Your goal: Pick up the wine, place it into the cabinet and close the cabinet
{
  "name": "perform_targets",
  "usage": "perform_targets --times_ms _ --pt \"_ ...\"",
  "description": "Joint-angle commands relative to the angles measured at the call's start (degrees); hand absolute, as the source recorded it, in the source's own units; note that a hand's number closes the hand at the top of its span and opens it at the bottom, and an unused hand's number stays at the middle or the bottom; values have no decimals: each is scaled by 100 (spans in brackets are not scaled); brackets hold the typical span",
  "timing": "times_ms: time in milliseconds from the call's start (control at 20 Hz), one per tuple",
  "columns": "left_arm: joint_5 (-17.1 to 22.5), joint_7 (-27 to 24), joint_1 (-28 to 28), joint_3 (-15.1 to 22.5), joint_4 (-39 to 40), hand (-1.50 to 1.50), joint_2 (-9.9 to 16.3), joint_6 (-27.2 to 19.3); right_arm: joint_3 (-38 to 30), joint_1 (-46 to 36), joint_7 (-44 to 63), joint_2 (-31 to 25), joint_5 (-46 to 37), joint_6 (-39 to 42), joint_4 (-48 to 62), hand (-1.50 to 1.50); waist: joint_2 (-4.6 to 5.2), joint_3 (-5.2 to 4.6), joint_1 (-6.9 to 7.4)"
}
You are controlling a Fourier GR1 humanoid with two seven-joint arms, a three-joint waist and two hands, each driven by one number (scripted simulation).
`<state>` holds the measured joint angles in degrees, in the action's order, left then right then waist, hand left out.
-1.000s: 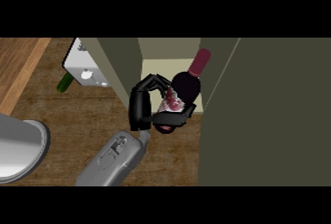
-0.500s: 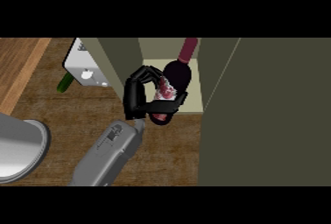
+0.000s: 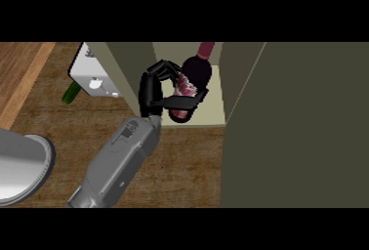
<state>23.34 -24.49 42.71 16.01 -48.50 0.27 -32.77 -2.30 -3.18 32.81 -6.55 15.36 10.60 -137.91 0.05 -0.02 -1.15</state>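
The brown wooden counter (image 3: 187,161) runs up to the open cabinet (image 3: 189,118). My hand (image 3: 160,88) is curled round the wine bottle (image 3: 191,85). A moment ago the bottle was lower; now it sits over the cabinet floor. Next I should move it deeper in, I think.

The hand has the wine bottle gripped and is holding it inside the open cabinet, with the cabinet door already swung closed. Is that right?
Not quite. In the head view the hand does grip the wine bottle within the cabinet, but the cabinet door is not closed; it stands open at the right.
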Motion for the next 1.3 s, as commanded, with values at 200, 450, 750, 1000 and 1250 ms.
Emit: perform_targets --times_ms 200,450,750,1000,1250 --pt "187 -136 844 -321 988 150 -27 -70 -162 -308 560 -85 596 -237 -571 -150 14 -1 -18" --pt "18 -773 1008 -557 1503 150 46 1 -618 -14 383 -305 1046 116 -619 -150 16 1 -51" --pt "59 -1090 1674 -949 2380 150 60 -29 96 156 -8 118 250 69 -469 -150 38 0 -74" --pt "197 -1483 1829 -1252 2911 150 -24 62 -29 -9 331 11 499 -46 -564 -150 58 -3 -142" --pt "722 -1492 1753 -1624 3041 150 -27 404 201 72 249 126 364 -10 -618 -150 67 -6 -211"
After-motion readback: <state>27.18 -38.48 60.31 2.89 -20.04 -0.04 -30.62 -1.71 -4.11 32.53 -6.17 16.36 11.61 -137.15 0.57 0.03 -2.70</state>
